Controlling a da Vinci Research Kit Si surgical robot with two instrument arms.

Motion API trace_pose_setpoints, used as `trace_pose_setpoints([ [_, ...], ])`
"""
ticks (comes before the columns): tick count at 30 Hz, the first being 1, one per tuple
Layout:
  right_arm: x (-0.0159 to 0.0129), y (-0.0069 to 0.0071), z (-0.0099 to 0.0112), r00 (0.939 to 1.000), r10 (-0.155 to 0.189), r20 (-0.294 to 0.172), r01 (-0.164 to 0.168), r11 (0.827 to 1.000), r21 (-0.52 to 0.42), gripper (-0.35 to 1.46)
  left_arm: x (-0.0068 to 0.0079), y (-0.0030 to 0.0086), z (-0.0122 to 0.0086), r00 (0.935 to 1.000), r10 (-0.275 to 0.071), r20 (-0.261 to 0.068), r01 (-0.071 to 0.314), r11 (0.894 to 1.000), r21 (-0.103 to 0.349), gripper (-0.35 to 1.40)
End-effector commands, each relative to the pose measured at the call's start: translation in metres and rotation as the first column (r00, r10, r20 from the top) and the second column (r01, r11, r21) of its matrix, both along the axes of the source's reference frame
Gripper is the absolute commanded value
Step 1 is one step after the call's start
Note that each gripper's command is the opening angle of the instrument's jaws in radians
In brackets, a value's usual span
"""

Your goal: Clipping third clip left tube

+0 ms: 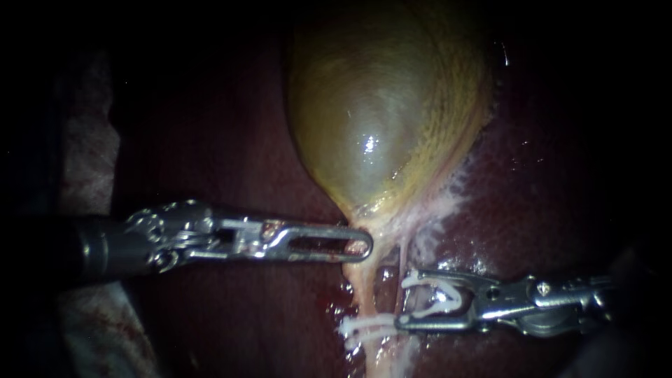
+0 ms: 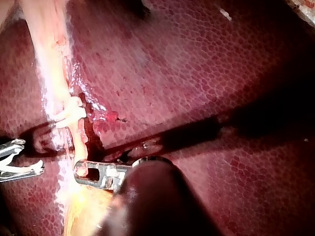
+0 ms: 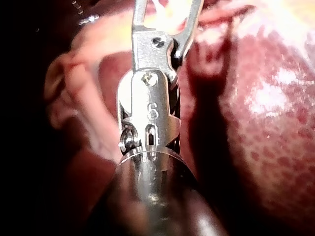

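In the endoscope view our left instrument (image 1: 358, 245) pinches the neck of the gallbladder (image 1: 378, 119). Our right instrument (image 1: 409, 301) carries a loaded clip (image 1: 439, 295) in widely spread jaws, just beside the left tube (image 1: 364, 287). The tube's long axis runs from the neck straight down the view, with seated clips (image 1: 364, 327) across it lower down. We judge it soft, slippery and easily torn, so it is best straddled squarely on the bare stretch above them.

In the left wrist view the tube (image 2: 49, 64) lies on the liver (image 2: 197, 73) ahead of our jaws. The right wrist view shows spread jaws, and we cannot pick out the tube there.
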State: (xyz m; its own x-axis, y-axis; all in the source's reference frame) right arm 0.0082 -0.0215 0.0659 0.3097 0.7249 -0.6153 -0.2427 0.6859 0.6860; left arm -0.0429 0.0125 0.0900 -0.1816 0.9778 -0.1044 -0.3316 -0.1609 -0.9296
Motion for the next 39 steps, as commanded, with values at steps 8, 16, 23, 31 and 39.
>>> trace_pose_setpoints([
  [8, 0.0014, 0.0000, 0.0018, 1.0000, 0.003, -0.001, -0.002, 1.000, 0.017, 0.51, -0.0001, -0.0005, -0.0005, 1.0000, 0.000, 0.000, 0.000, 1.000, -0.001, -0.35],
  [16, 0.0028, -0.0007, 0.0040, 0.9997, -0.016, 0.019, 0.015, 0.999, 0.045, 0.51, 0.0002, -0.0006, -0.0007, 1.0000, 0.002, 0.001, -0.002, 1.000, -0.001, -0.35],
  [23, 0.0031, -0.0014, 0.0056, 0.9989, -0.028, 0.037, 0.026, 0.997, 0.069, 0.51, 0.0006, -0.0004, -0.0008, 1.0000, 0.005, 0.003, -0.005, 1.000, 0.001, -0.35],
  [31, 0.0031, -0.0022, 0.0076, 0.9974, -0.043, 0.058, 0.037, 0.994, 0.099, 0.50, 0.0007, -0.0004, -0.0009, 1.0000, 0.006, 0.004, -0.006, 1.000, 0.001, -0.35],
  [39, 0.0037, -0.0023, 0.0084, 0.9974, -0.047, 0.054, 0.041, 0.993, 0.112, 0.50, 0.0007, -0.0003, -0.0010, 1.0000, 0.005, 0.004, -0.005, 1.000, 0.002, -0.35],
])
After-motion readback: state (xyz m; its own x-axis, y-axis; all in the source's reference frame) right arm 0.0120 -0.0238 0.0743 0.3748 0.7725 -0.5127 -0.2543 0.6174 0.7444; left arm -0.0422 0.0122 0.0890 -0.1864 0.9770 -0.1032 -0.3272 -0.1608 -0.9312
